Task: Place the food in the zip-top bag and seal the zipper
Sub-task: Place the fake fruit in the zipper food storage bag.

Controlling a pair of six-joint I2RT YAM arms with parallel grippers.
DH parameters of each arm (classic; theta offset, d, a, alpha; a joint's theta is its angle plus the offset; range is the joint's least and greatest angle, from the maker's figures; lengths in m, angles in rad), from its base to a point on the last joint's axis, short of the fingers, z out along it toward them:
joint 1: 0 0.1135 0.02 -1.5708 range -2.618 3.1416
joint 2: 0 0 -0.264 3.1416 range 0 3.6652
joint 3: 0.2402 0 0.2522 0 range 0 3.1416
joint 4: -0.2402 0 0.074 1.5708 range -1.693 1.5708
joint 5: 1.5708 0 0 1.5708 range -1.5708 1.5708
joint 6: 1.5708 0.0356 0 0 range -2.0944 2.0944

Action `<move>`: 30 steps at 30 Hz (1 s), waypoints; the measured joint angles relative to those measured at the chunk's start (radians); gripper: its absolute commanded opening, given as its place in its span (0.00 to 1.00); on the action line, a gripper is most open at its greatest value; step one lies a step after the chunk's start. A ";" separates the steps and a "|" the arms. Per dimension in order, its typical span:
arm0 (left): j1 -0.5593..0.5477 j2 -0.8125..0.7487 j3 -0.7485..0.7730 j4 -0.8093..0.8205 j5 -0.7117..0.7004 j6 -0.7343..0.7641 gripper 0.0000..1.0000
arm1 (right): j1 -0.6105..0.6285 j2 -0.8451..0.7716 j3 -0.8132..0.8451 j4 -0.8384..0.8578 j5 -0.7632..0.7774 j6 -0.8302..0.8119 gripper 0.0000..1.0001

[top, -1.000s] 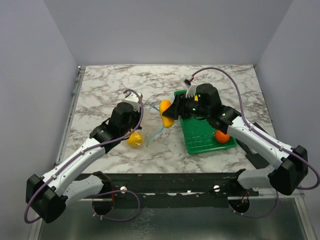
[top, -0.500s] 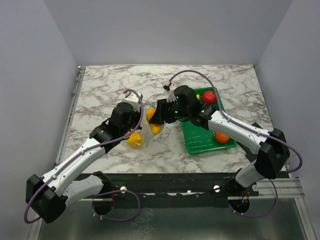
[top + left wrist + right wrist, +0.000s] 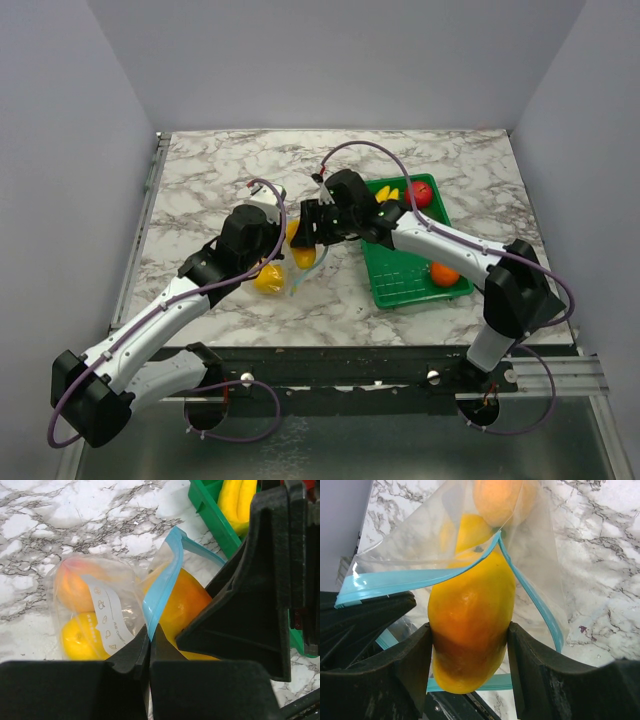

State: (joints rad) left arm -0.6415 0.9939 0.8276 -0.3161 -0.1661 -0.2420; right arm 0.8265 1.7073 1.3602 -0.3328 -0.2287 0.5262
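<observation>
Right wrist, gripper (image 3: 470, 630) clamping fruit (image 3: 470, 600) at bag (image 3: 415, 542) mouth, overhead partly hidden

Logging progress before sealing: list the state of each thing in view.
zip-top bag, open, two fruits inside.
zipper, unsealed.
yellow-orange fruit, gripped, tip at the bag mouth.
left gripper, shut on the bag's edge.
right gripper, shut on the fruit.
green tray, holding three fruits.

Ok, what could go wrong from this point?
The yellow-orange fruit in the right gripper is only partly through the mouth of the zip-top bag; released now, it might slide back out. The left gripper pinches just a thin bit of the zipper, so a push could tug it free. The orange fruit and lemon already inside may block it.
</observation>
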 measured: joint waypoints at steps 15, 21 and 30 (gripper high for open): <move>0.000 -0.003 0.000 0.001 0.002 0.000 0.00 | 0.019 0.020 0.041 -0.019 0.077 0.082 0.74; 0.000 -0.003 0.000 0.000 0.002 0.000 0.00 | 0.024 0.020 0.041 -0.019 0.087 0.105 0.76; 0.000 -0.003 0.000 0.001 0.002 0.000 0.00 | 0.025 -0.032 0.032 -0.046 0.129 0.102 0.76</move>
State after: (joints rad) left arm -0.6415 0.9909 0.8272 -0.3153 -0.1646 -0.2417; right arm 0.8513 1.6749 1.3918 -0.3786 -0.0998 0.6285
